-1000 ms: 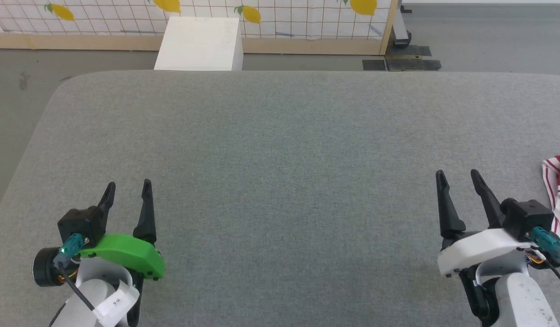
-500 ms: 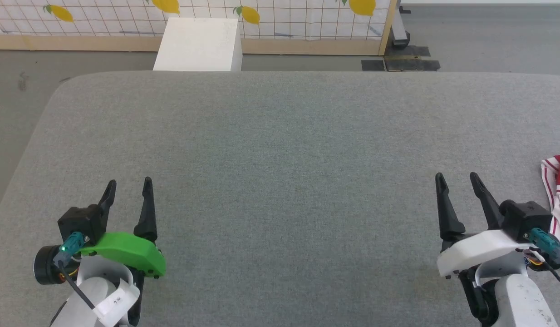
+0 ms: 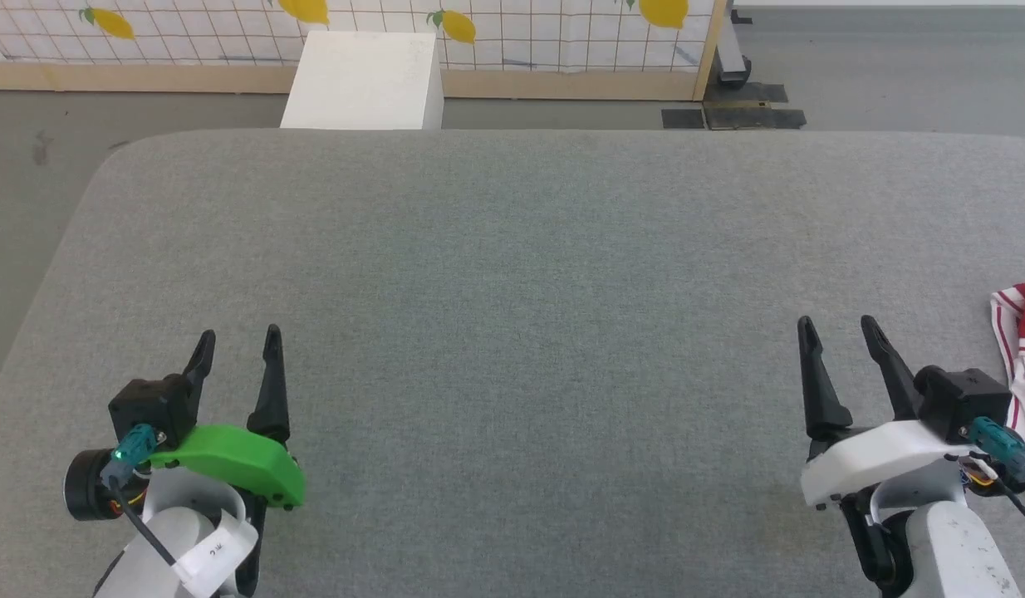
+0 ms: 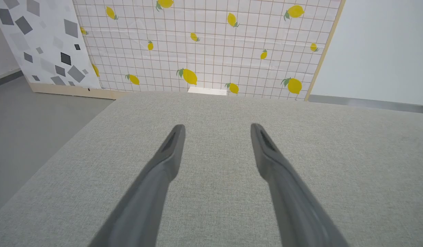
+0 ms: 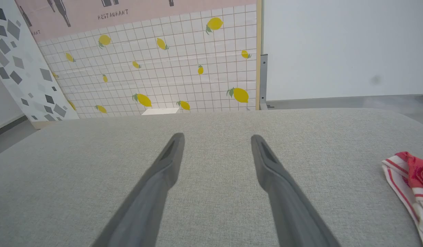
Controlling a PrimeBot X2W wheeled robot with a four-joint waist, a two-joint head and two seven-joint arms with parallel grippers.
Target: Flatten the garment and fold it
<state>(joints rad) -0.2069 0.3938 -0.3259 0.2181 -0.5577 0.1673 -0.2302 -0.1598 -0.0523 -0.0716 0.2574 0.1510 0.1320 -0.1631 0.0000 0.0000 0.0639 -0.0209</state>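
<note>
Spotted the garment [image 3: 1023, 340] crumpled way over on the right of the counter [image 3: 512, 249], looks light and floppy, so probably best pinched by the striped hem with the right claw [image 3: 836, 321] beside it, spread wide and empty like the left claw [image 3: 239, 333].

I have kept the left gripper [image 3: 240, 332] just as close to the white box [image 3: 359, 79], while the right gripper [image 3: 836, 320] has slipped back a hair farther from that box.
</note>
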